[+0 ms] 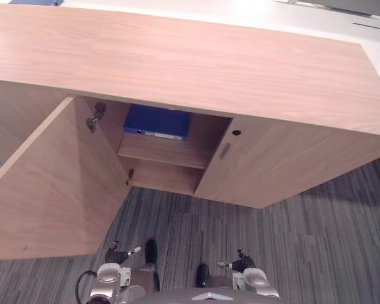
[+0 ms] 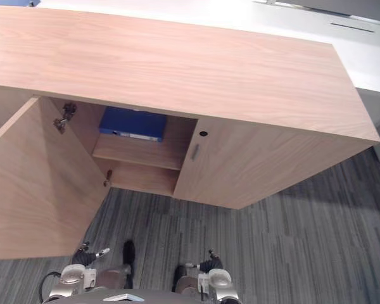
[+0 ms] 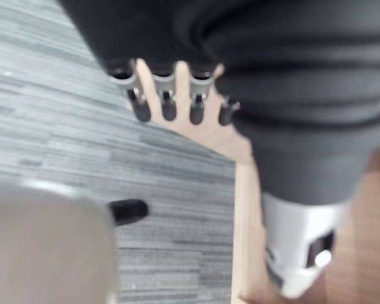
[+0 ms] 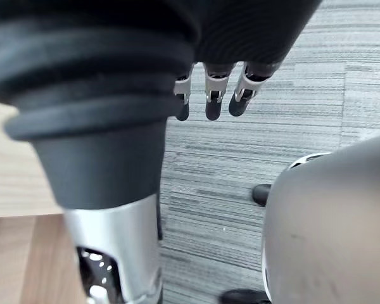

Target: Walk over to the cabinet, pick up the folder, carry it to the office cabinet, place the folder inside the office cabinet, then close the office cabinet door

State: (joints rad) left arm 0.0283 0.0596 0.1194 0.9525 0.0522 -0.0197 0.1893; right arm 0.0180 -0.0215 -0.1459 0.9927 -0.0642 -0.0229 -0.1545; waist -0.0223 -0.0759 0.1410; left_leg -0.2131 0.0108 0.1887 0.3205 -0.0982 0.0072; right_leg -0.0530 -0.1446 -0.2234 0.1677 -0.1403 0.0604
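Door swing decides the next move, by my judgement, since the flat blue folder (image 1: 157, 121) already lies inside the light wood office cabinet (image 1: 177, 63). It rests on the upper shelf (image 1: 164, 155) against the back, its long side running along the shelf's front edge. The cabinet's left wooden door (image 1: 50, 190) stands wide open, hinged at the opening's left edge. Its free edge points out toward the robot over the grey striped carpet floor (image 1: 253, 234), while the right wooden door (image 1: 272, 164) is shut. The left robot hand (image 1: 119, 254) hangs low just beside the open door's lower free corner, fingers (image 3: 168, 104) loosely straight and holding nothing. The right robot hand (image 1: 242, 259) hangs well apart from it, equally slack and empty. The left robot hand is clearly nearer, but it sits on the door's inner-face side and would probably need to get round the free edge.
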